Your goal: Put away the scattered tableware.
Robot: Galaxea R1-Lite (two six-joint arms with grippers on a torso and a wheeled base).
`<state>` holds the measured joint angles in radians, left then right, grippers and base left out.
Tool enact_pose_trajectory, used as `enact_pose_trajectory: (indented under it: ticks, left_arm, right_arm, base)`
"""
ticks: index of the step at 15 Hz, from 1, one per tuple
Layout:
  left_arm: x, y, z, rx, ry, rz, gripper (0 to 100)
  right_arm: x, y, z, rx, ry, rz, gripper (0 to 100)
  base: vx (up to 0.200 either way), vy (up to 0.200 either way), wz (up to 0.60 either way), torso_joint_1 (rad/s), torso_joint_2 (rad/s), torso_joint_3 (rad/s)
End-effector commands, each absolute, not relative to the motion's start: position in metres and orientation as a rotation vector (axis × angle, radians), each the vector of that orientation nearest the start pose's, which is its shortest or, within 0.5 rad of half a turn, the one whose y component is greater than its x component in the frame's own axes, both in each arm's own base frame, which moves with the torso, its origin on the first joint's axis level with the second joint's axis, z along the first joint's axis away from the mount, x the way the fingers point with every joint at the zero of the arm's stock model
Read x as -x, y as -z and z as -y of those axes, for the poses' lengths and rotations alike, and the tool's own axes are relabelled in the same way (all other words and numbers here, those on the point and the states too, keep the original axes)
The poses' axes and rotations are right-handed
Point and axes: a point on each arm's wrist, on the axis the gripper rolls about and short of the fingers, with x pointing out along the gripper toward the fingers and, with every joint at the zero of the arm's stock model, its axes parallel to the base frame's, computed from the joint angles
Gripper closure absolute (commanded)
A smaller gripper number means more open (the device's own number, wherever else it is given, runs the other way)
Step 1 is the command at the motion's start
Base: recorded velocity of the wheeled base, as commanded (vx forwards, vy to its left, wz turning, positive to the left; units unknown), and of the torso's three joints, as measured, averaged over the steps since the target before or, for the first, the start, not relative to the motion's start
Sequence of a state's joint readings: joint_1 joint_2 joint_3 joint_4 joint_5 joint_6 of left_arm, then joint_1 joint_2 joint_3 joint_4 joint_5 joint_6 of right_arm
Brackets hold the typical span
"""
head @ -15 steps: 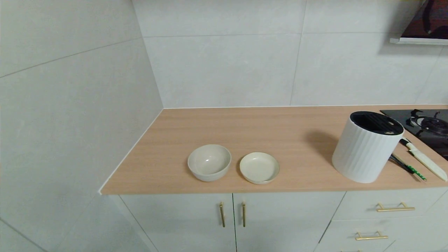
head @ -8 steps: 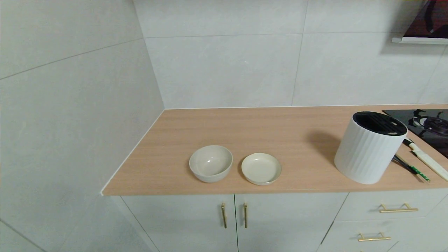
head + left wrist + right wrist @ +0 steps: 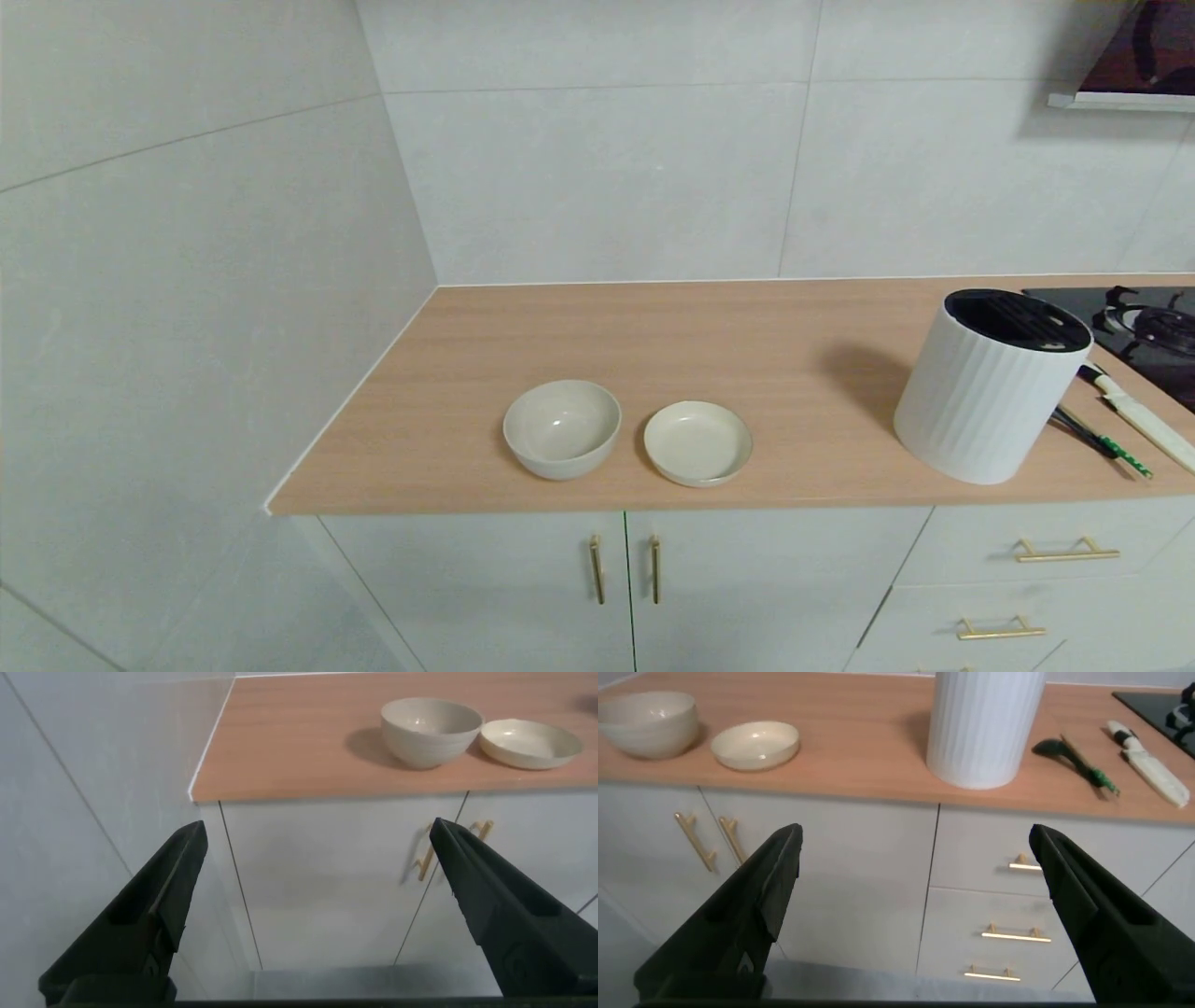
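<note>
The knife and the stove were cut off by the head view's right edge; the chopsticks were partly hidden behind the white holder.

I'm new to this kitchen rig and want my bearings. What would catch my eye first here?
A tall white ribbed holder with a black slotted top stands at the right end of the wooden countertop. Near the front edge, around the middle, a cream bowl and a shallow cream dish sit side by side. Just right of the holder lie dark chopsticks and a knife.
</note>
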<state>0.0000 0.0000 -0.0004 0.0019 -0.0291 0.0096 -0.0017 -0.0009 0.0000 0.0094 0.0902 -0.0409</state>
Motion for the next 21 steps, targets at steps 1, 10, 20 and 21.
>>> enact_pose_trajectory:
  ticks: [1, 10, 20, 21]
  left_arm:
    - [0.0228, -0.0752, 0.0007, -0.009, 0.029, -0.003, 0]
    - [0.0228, -0.0752, 0.0007, -0.009, 0.029, -0.003, 0]
    - [0.0228, -0.0752, 0.0007, -0.009, 0.029, -0.003, 0]
    - [0.0228, -0.0752, 0.0007, -0.009, 0.029, -0.003, 0]
  right_arm:
    - [0.0229, -0.0745, -0.0021, 0.041, -0.089, -0.007, 0]
    - [0.0229, -0.0745, -0.0021, 0.041, -0.089, -0.007, 0]
    - [0.0229, -0.0745, -0.0021, 0.041, -0.089, -0.007, 0]
    - [0.0229, -0.0745, -0.0021, 0.039, -0.089, -0.007, 0]
  base:
    - [0.0, 0.0, 0.0, -0.207, 0.46, 0.237]
    - [0.0, 0.0, 0.0, -0.244, 0.55, 0.294]
    - [0.0, 0.0, 0.0, -0.215, 0.5, 0.286]
    - [0.0, 0.0, 0.0, -0.178, 0.48, 0.29]
